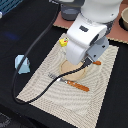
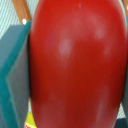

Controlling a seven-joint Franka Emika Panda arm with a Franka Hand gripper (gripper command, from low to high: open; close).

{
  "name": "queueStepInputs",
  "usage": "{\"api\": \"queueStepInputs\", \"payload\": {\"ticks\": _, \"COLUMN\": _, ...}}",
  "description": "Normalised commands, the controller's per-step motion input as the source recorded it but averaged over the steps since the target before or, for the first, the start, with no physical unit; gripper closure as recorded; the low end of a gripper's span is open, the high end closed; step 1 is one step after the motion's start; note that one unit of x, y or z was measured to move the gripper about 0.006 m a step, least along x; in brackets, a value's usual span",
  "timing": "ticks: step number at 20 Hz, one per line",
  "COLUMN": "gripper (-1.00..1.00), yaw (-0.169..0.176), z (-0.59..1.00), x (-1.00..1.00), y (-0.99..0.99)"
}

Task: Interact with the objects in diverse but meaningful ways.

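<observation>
Gripped a red tomato-like ball (image 2: 75, 60) in the tool (image 2: 75, 70), with a grey pad (image 2: 17, 82) pressed against its side. Filled almost the whole wrist view with that ball. Hung low over the round wooden plate (image 1: 73, 75) in the middle of the woven placemat (image 1: 47, 97). Could not tell from the exterior view, with the arm covering the tool, whether the ball touched the plate or was held above it.

Left the orange-handled fork (image 1: 70, 82) lying just near of the plate. Left the yellow block (image 1: 63, 42) at the far edge of the placemat, and the pale blue carton (image 1: 21, 63) well apart on the dark surface (image 1: 20, 30) to the left. Saw a sausage-like stick.

Judged one interaction as half done: ball grasped, not yet released. Judged the block and carton as waiting for a turn.
</observation>
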Motion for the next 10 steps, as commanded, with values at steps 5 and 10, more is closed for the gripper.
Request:
{"api": "queueStepInputs", "payload": {"ticks": 5, "gripper": 1.0, "yaw": 0.044, "z": -0.44, "x": -0.18, "y": -0.06}}
{"api": "queueStepInputs", "payload": {"ticks": 10, "gripper": 1.0, "yaw": 0.084, "z": -0.35, "x": -0.44, "y": 0.06}}
